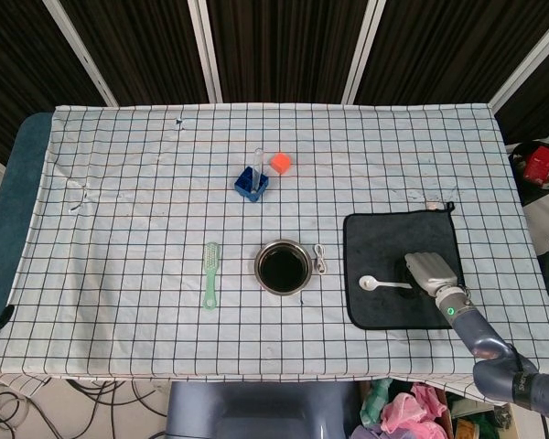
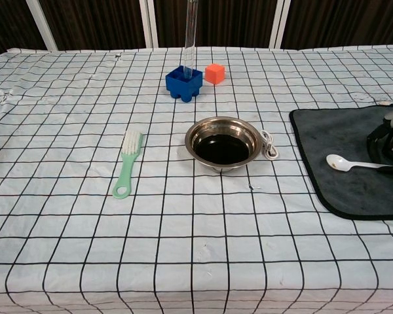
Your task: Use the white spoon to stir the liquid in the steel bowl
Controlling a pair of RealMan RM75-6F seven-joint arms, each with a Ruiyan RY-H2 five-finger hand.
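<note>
The white spoon [image 1: 370, 283] lies on a dark mat [image 1: 384, 238] at the right of the table, its bowl end pointing left toward the steel bowl. In the chest view the spoon [image 2: 335, 161] runs with its handle into my right hand [image 2: 388, 140], whose fingers curl down around the handle's end. From the head view my right hand [image 1: 430, 272] sits over the mat's right half. The steel bowl [image 1: 259, 267] holds dark liquid and stands at the table's middle, left of the mat [image 2: 334, 131]; its rim [image 2: 191, 137] is untouched. My left hand just shows at the left edge of the head view.
A green brush [image 1: 210, 274] lies left of the bowl. A blue holder with a clear tube [image 1: 251, 183] and an orange cube [image 1: 280, 163] stand behind it. A small white cable [image 1: 320, 258] lies between the bowl and the mat.
</note>
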